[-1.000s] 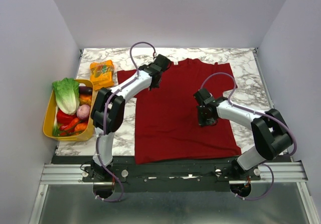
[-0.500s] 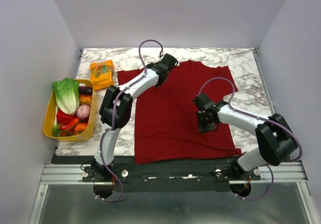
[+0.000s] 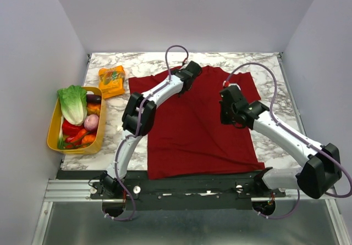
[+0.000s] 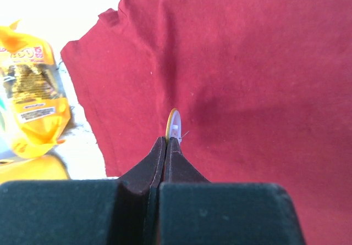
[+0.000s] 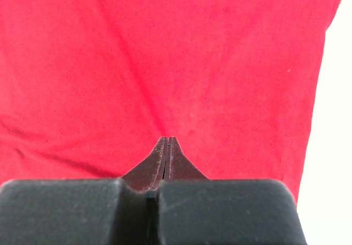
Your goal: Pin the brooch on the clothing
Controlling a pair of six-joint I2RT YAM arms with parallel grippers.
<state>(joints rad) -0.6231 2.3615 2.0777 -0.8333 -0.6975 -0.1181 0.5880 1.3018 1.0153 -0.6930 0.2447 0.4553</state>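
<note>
Yellow-faced brooch edge-up over dark red T-shirt spread flat

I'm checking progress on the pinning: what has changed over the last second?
The left gripper, shut on the brooch, stayed near the collar end of the T-shirt. The right gripper, shut, moved away from the arm bases, up the T-shirt's right side. The T-shirt, snack packet and vegetable tray stayed put.

Shirt on table; snack pkt, veg tray to left.
</note>
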